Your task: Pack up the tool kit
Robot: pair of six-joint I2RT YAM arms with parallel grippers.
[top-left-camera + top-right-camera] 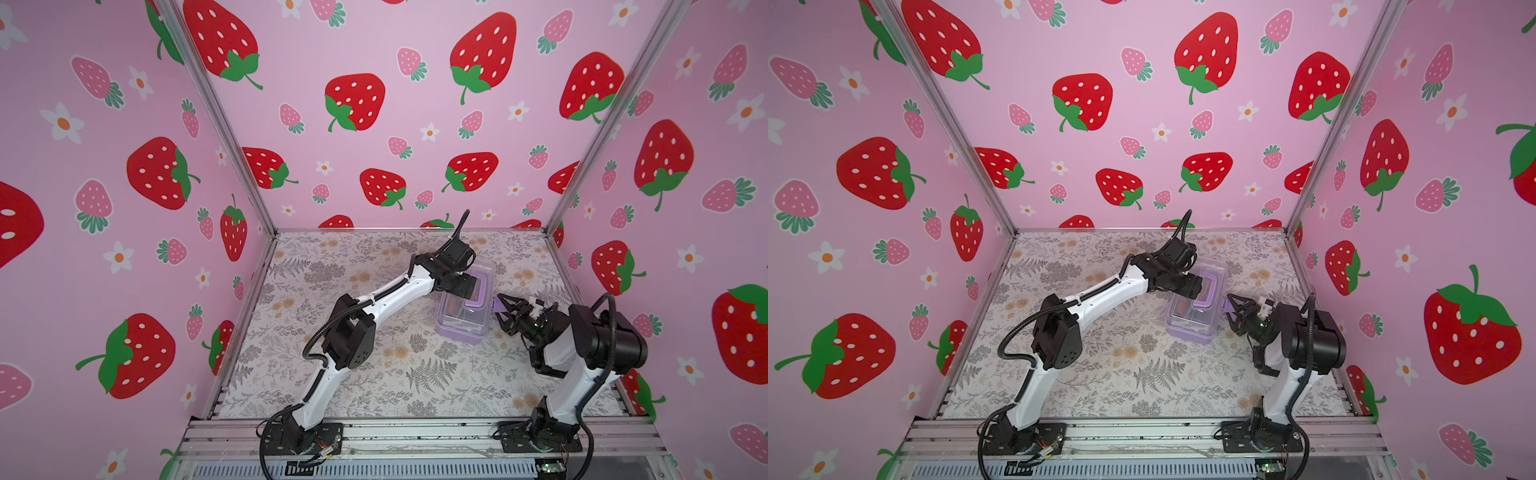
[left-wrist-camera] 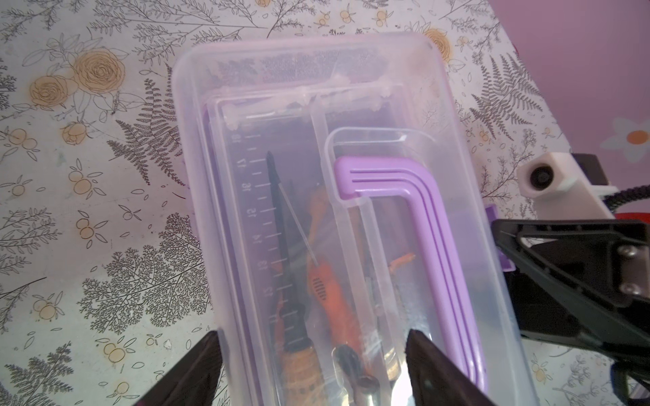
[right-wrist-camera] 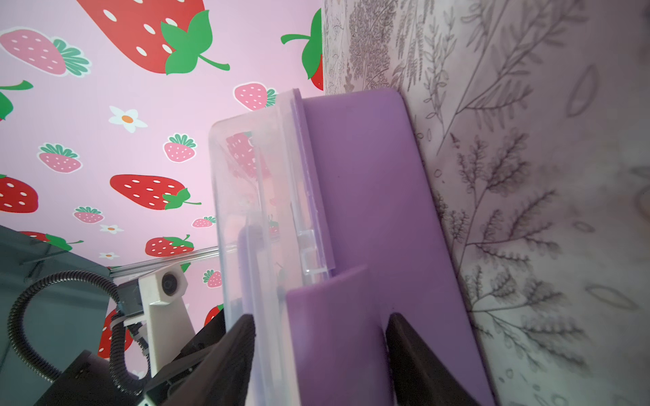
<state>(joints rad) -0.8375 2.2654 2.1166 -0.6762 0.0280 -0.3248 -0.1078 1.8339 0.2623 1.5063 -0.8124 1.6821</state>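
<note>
Tool kit (image 1: 465,309) on table (image 1: 374,374), right of centre, clear lid (image 2: 281,77) down, tools inside. Plastic stiff, slick. Contents loose, probably shift when tilted.

Best hold: lilac handle (image 2: 422,218) or side walls.

Left gripper (image 2: 313,369) spread wide over lid, gripping nothing.

Right gripper (image 1: 500,311) straddles side latch (image 3: 330,351); pinch cannot tell.

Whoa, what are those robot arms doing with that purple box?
They look to be finishing the packing. The tools lie inside the lilac box, under its clear lid. The left pincer is open above the lid, and the right pincer straddles the side latch, jaws apart.
</note>
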